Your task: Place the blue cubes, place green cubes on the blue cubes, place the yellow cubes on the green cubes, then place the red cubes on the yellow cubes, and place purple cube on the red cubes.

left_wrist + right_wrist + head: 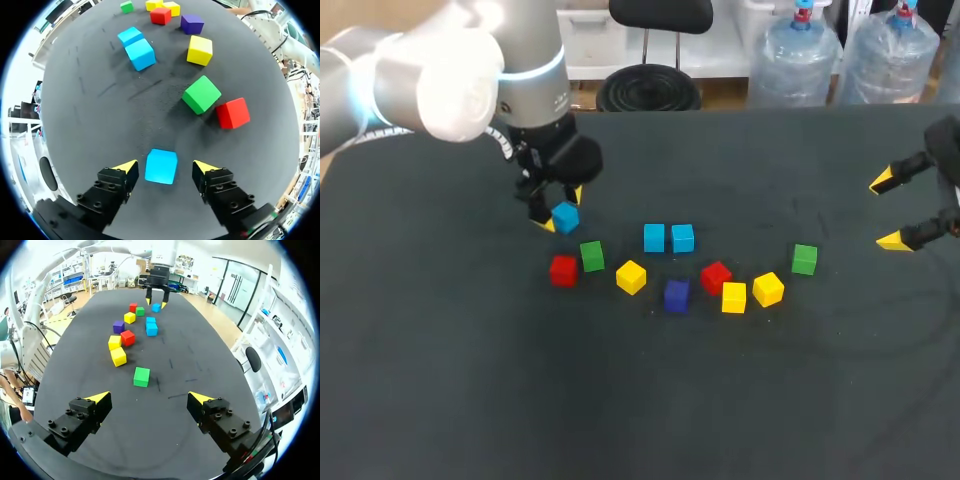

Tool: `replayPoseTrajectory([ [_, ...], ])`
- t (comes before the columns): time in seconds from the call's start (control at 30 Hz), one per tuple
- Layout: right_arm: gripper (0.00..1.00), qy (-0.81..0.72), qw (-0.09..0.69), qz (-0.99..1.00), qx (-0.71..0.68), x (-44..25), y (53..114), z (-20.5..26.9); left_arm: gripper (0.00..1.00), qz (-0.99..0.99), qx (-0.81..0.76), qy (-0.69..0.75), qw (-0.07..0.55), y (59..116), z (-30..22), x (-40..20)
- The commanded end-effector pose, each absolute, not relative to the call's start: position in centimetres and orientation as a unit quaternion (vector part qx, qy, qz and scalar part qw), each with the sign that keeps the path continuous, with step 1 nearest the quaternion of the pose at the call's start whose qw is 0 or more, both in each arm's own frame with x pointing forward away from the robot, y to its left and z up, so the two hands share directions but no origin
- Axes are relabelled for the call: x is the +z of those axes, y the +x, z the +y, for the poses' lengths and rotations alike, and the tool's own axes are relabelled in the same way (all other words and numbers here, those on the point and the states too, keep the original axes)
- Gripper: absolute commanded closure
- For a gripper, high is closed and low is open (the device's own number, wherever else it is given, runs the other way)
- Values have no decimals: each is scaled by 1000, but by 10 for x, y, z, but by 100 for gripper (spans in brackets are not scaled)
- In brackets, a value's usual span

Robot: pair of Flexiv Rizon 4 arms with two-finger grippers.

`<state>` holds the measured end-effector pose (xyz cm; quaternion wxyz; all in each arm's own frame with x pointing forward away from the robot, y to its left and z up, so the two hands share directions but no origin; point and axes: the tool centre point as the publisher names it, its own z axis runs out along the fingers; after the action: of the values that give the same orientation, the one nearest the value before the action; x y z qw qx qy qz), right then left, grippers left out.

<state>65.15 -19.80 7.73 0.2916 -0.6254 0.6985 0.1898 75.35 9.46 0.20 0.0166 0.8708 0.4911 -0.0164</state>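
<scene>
the left gripper (pixel 165 166) stands open astride a small blue cube (pixel 161 167) on the black table (pixel 90 130), gaps either side; the right gripper (pixel 148 397) hangs wide open, empty.

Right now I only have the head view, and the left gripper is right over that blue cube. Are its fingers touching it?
Observer: No. In the left wrist view the blue cube sits between the fingers of the left gripper, with a gap on each side. It is open.
Operator: My edge cuts off the right gripper. Holding anything?
Observer: Nothing. Its wrist view shows the fingers wide apart over bare table, with the lone green cube ahead of them.
</scene>
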Motion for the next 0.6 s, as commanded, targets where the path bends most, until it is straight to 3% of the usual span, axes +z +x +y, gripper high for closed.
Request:
replayPoseTrajectory([
  [0.03,0,-626,292,698,191,76,653,-198,29,490,-17,871,15,755,94,-1],
  [0.27,0,-626,292,698,191,76,653,-198,27,486,-20,874,14,756,93,-3],
  [0.6,0,-626,292,698,191,76,653,-198,69,476,-20,879,15,759,90,-2],
])
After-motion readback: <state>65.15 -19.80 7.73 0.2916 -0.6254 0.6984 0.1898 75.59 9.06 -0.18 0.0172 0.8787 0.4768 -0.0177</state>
